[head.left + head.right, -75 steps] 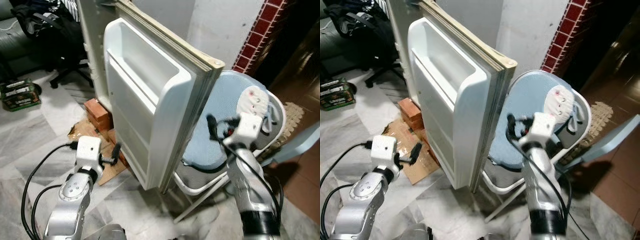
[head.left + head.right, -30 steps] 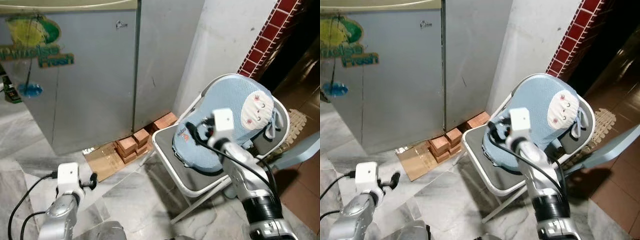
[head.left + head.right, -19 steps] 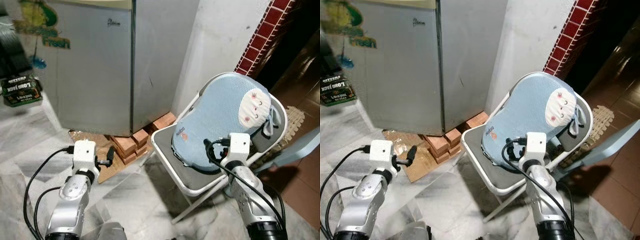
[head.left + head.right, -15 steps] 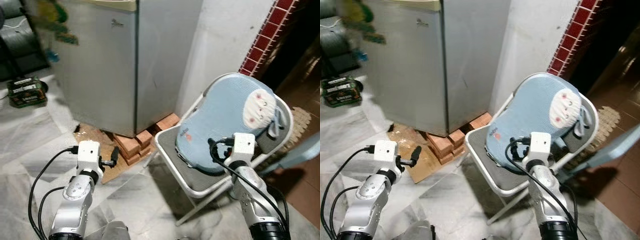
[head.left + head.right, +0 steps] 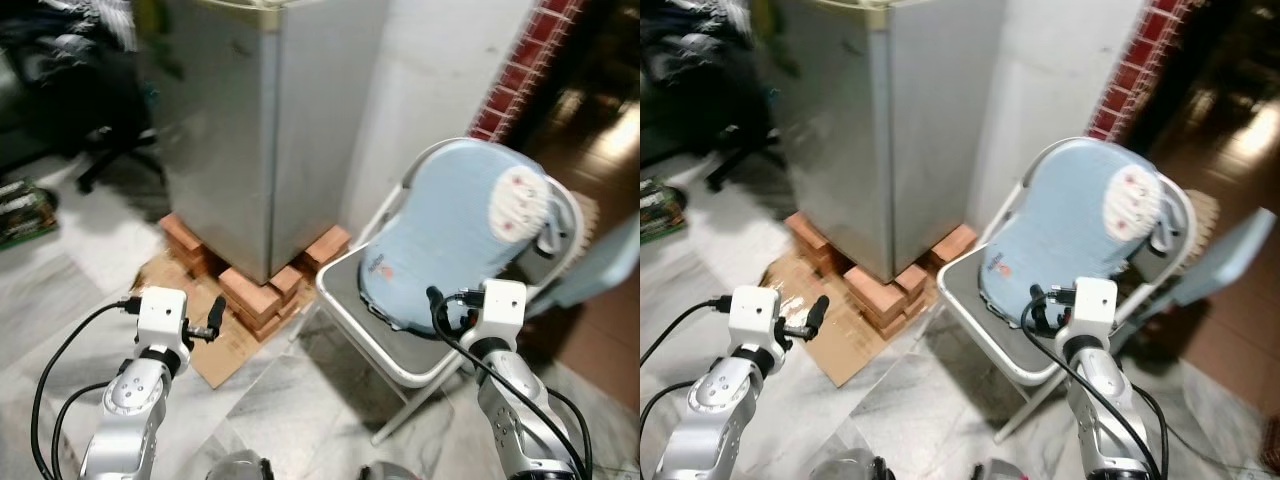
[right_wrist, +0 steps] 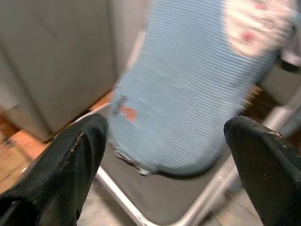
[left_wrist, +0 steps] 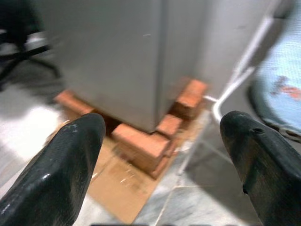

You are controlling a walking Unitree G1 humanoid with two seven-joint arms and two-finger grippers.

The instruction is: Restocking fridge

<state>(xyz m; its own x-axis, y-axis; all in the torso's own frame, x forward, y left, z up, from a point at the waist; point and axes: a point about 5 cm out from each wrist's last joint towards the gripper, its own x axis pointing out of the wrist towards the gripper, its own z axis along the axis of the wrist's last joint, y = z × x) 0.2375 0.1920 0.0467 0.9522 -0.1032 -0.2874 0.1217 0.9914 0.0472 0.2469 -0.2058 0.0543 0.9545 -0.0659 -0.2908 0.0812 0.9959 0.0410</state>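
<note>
The grey fridge (image 5: 255, 130), shut and propped on bricks (image 5: 262, 290) ahead-left of the robot beside a folding chair (image 5: 400, 355), is heavy and rigid, probably best pulled open by its door edge, though blur hides any handle, while the left pincer (image 7: 162, 155) and right pincer (image 6: 164, 155) hang spread wide, empty, touching nothing.

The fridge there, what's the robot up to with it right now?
Nothing is in hand. The fridge stands shut on bricks, with cardboard beneath. The left end effector is open and faces the bricks. The right end effector is open and faces the blue cushion on the folding chair beside the fridge.
</note>
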